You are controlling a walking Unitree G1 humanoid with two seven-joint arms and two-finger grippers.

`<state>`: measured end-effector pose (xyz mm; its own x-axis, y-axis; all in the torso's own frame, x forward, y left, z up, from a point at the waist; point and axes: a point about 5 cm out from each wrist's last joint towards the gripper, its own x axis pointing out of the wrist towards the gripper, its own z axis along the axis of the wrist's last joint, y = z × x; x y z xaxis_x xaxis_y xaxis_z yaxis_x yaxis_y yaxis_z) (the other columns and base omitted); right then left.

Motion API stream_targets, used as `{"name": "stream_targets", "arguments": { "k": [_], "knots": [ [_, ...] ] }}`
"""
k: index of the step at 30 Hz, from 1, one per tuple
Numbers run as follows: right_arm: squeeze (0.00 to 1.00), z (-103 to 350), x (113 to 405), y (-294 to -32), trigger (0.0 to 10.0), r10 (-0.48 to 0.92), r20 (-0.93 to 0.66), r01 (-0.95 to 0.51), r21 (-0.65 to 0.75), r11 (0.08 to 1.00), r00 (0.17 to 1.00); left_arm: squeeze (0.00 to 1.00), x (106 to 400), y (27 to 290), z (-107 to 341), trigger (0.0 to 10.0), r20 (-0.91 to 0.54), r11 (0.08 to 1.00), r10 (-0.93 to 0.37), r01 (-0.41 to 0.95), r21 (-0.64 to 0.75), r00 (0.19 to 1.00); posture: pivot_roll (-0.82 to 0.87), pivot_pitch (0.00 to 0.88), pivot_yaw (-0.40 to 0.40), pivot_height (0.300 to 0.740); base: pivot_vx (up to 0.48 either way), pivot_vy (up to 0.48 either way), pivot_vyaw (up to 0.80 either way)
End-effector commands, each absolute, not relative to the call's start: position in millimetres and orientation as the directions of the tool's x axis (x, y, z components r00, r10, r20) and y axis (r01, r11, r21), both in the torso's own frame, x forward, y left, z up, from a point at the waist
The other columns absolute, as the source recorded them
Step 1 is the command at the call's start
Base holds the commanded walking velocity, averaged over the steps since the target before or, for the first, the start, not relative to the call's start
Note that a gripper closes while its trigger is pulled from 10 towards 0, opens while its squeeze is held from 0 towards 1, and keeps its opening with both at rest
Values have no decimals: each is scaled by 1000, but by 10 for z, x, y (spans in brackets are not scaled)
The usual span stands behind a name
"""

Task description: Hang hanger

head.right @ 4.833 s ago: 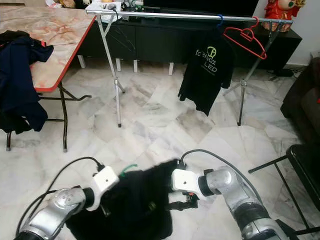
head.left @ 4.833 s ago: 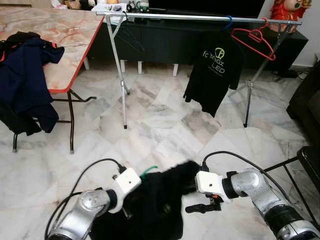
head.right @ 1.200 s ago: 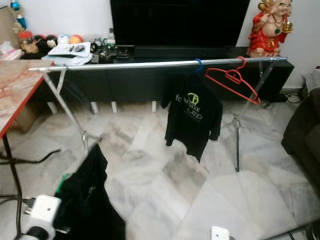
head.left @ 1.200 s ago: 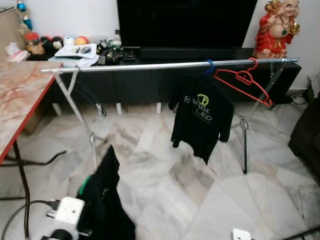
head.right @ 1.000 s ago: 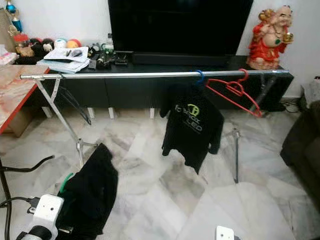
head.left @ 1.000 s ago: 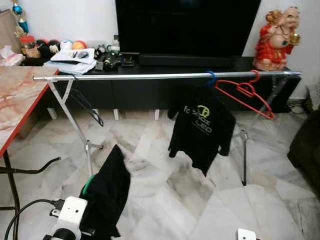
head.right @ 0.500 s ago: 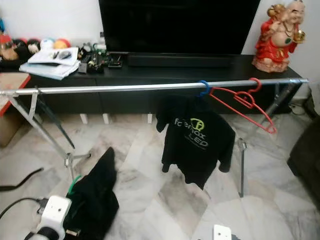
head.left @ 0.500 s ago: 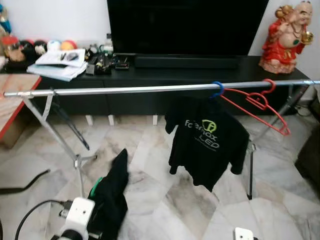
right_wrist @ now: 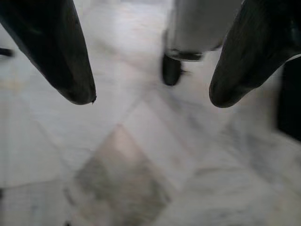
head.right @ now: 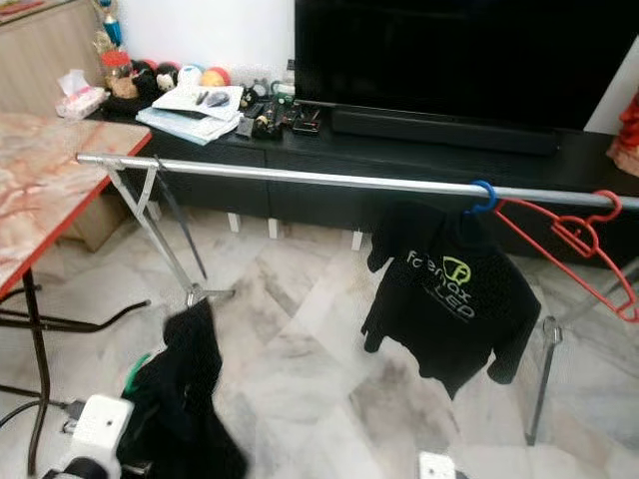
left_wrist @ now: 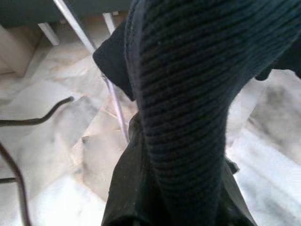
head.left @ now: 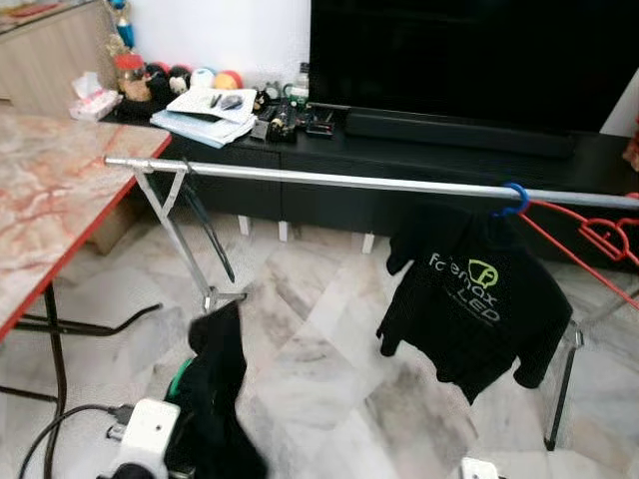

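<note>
Currently the left gripper carries a dark garment on a green hanger low, well below the rail, left of the hung black shirt; its jaws are hidden, can't tell. Right gripper idles, jaws apart.

Green hanger under raised black garment
</note>
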<state>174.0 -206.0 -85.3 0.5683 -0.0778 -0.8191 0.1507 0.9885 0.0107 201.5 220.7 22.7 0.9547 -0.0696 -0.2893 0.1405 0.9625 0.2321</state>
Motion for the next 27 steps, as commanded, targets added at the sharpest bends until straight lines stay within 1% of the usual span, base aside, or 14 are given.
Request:
{"name": "stream_targets", "arguments": {
  "k": [1,12,21,24,27],
  "knots": [
    [0,-872,1717,-2015,10000,-64,-826,149,24,988,560,0,2014,2233,258,10000,-277,963,-64,132,235,959,59,77,-28,740,0,-446,0],
    [0,-869,1717,-2039,10000,-57,-830,135,23,991,555,0,2020,2242,248,10000,-289,961,-62,136,243,955,60,78,-29,740,0,-435,0],
    [0,-860,1754,-2002,10000,-45,-829,123,29,992,558,0,2037,2258,255,10000,-274,970,-37,100,219,961,61,77,-29,740,0,0,0],
    [0,-855,1766,-1991,10000,-40,-826,115,30,993,563,0,2057,2302,256,10000,-278,970,-2,69,233,961,61,64,-33,740,0,0,0],
    [0,-855,1765,-1998,10000,-41,-826,115,29,993,562,0,2062,2310,268,10000,-267,974,5,55,218,964,60,62,-34,740,0,0,0]
  ]
}}
